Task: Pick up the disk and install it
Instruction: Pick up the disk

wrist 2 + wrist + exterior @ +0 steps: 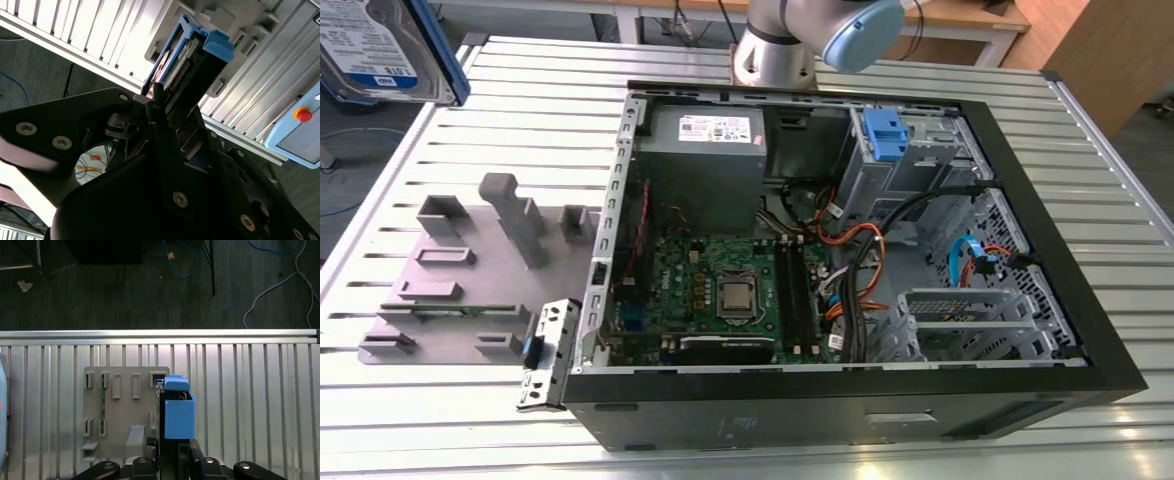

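In the first wrist view, the matte black metal gripper (174,447) has its fingers pressed in on the disk (179,415), a flat silver hard drive in a smooth blue plastic carrier, gripped edge-on. Beyond it lie a grey slotted fixture plate (122,405) and the ribbed aluminium table (250,405). In the exterior view the disk hangs high at the exterior view's left, well apart from the open black computer case (854,410).

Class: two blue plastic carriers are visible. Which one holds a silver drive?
The disk at the exterior view's upper left; the blue bracket inside the case shows none.
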Controlling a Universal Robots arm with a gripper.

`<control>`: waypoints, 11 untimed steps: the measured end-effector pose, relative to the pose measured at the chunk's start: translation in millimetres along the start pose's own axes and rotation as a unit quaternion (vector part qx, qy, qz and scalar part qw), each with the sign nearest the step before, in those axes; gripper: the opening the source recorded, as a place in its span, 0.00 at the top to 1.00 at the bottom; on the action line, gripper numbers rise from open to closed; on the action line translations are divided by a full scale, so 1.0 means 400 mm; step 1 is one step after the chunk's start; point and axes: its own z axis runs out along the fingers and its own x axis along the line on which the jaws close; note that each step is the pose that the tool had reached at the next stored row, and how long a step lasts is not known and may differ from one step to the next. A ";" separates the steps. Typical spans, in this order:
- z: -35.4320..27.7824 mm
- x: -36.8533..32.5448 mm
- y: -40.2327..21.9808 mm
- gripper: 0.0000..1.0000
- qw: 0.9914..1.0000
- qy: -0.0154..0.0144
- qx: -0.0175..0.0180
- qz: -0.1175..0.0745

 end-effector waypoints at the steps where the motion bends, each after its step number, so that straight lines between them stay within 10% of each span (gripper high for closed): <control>1: -0.005 0.000 0.000 0.65 1.000 0.000 0.000 0.000; 11: -0.031 -0.002 0.001 0.65 1.000 0.000 0.000 0.000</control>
